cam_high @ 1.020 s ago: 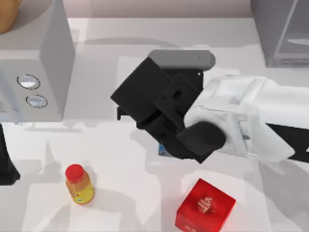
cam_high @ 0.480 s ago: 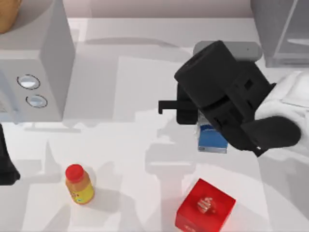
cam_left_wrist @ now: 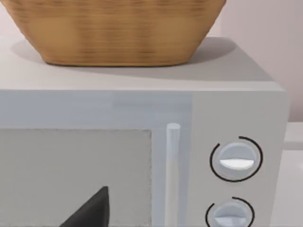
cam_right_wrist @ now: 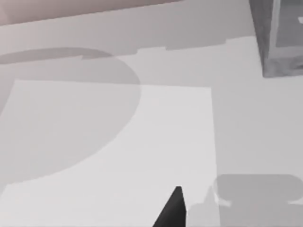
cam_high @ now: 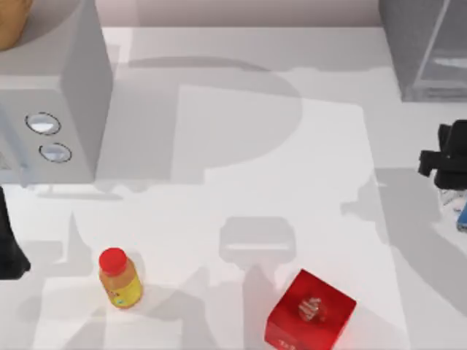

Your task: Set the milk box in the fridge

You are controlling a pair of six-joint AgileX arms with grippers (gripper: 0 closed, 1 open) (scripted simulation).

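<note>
Right gripper (cam_high: 454, 191) at table's right edge, fingers seemingly clamped on milk box (cam_high: 462, 216); fridge (cam_high: 423, 51) beyond.

Orange bottle (cam_high: 120, 278), red box (cam_high: 310, 311), microwave (cam_high: 55, 102).

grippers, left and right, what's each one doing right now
Left gripper: parked at the table's left edge; cannot be told.
Right gripper: at the right edge below the fridge, a sliver of the milk box under it; grip cannot be told.
</note>
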